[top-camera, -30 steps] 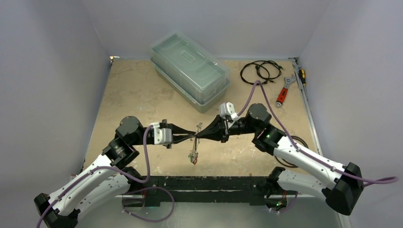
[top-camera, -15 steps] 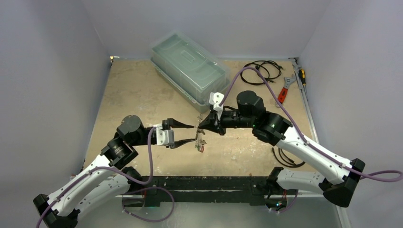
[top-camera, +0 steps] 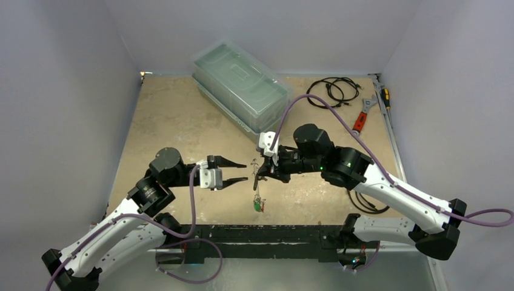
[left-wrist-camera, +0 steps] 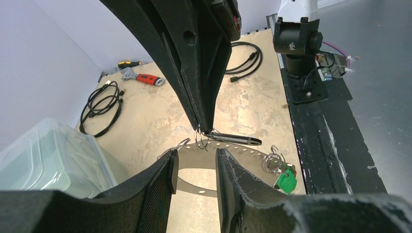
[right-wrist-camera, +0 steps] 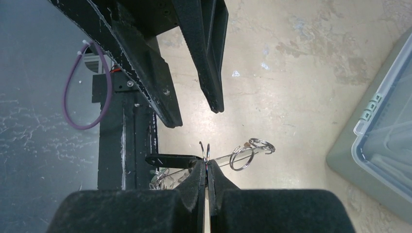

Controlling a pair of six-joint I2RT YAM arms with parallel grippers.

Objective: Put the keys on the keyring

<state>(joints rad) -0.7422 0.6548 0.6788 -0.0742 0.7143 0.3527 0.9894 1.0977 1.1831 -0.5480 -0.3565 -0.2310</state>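
My right gripper (top-camera: 259,171) is shut on the rim of the keyring (top-camera: 257,187), a thin silver plate with holes that hangs edge-down above the table. Keys (top-camera: 259,206) dangle from its lower end. The left wrist view shows the plate (left-wrist-camera: 248,156), a green-headed key (left-wrist-camera: 286,182), a black key (left-wrist-camera: 233,140) and small split rings. In the right wrist view my right gripper (right-wrist-camera: 206,165) pinches the plate (right-wrist-camera: 226,157) beside the black key (right-wrist-camera: 170,159). My left gripper (top-camera: 245,170) is open and empty just left of the keyring, facing it (left-wrist-camera: 197,154).
A lidded clear plastic box (top-camera: 242,91) stands at the back centre. A coiled black cable (top-camera: 332,91), a red-handled wrench (top-camera: 360,121) and a screwdriver (top-camera: 385,94) lie at the back right. Another cable (top-camera: 363,197) lies near the right arm. A black rail (top-camera: 273,233) runs along the front edge.
My left gripper has opened, let go of the keyring and drawn back a little. My right gripper has turned, still holding the keyring in about the same place.
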